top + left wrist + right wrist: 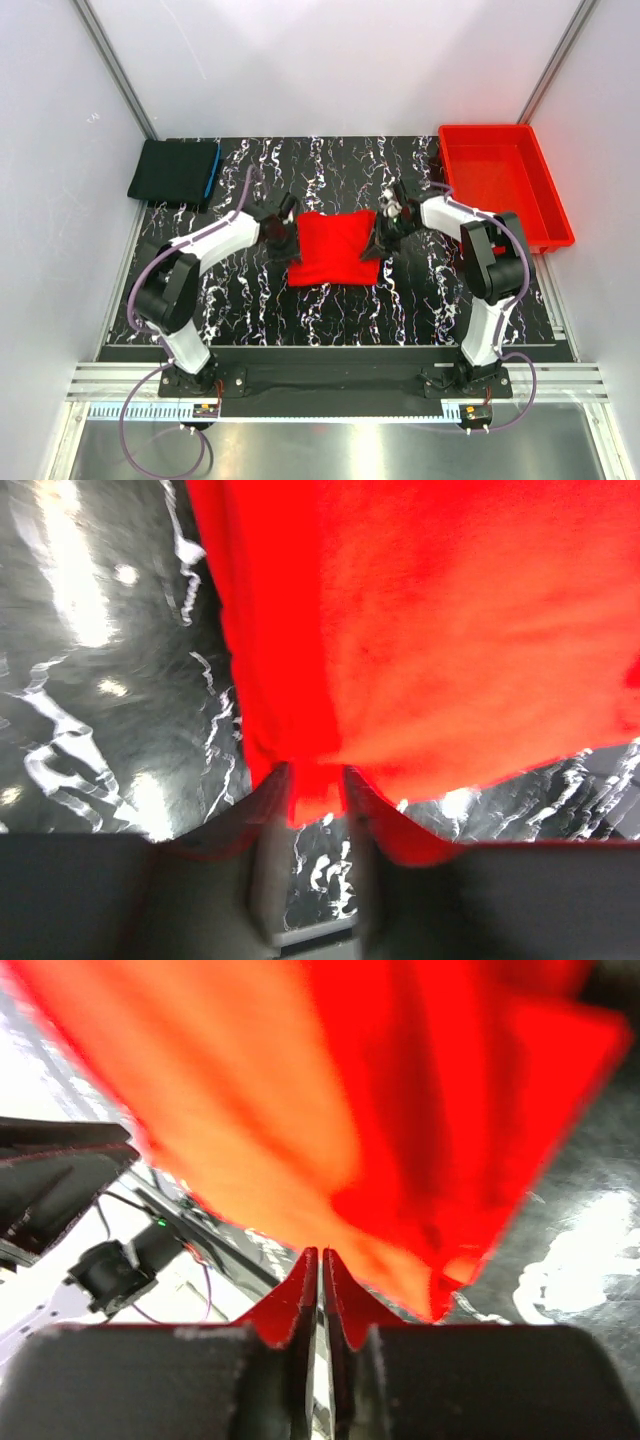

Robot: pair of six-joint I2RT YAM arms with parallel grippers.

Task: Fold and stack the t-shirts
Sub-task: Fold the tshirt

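Observation:
The red t-shirt (335,247), folded into a rough rectangle, lies in the middle of the table. My left gripper (287,236) is at its left edge. In the left wrist view a corner of the red t-shirt (450,630) fills the gap between the left gripper's (317,785) fingers. My right gripper (381,236) is at the shirt's right edge. In the right wrist view the right gripper's (320,1255) jaws are almost together, with the edge of the red t-shirt (300,1090) at their tips. A folded black t-shirt (172,172) with a blue edge lies at the back left.
A rigid red plastic bin (500,185) stands at the back right corner. The table top (250,300) is black with white marbling. White walls with metal rails close in the sides and back.

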